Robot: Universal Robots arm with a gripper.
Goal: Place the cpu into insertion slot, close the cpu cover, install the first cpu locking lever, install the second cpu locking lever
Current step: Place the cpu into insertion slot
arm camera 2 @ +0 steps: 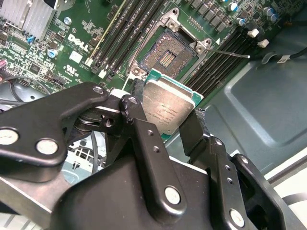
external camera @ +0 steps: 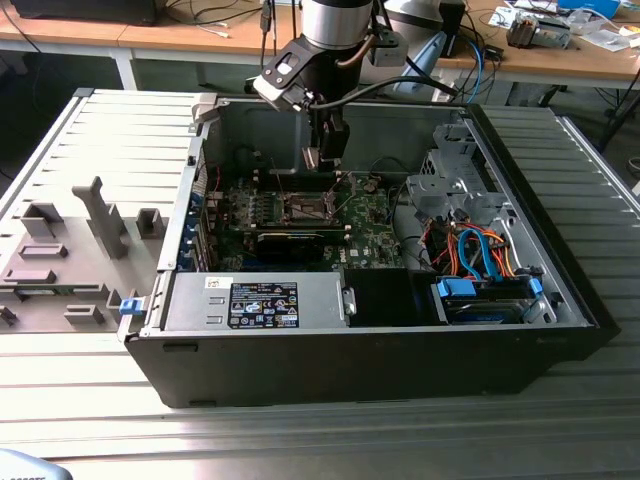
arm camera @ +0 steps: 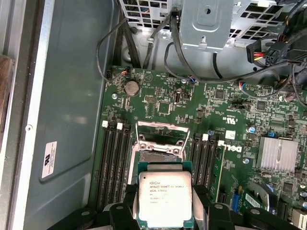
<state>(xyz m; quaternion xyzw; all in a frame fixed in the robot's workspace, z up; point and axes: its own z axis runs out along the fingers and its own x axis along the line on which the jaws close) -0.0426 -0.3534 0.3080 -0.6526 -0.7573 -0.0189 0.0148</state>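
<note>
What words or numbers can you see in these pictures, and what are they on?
On the chip in the claw: rows of grey print, too small to read.
On the green board: a white logo and tiny markings, not clear enough to quote.
On the white sticker on the case wall: blurred.
On the black label on the grey box: too small to read.

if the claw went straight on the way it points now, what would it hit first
Probably the insertion slot: the claw, shut on the cpu, points down at the open socket, and both wrist views show nothing between. The gap is hard to judge.
</note>
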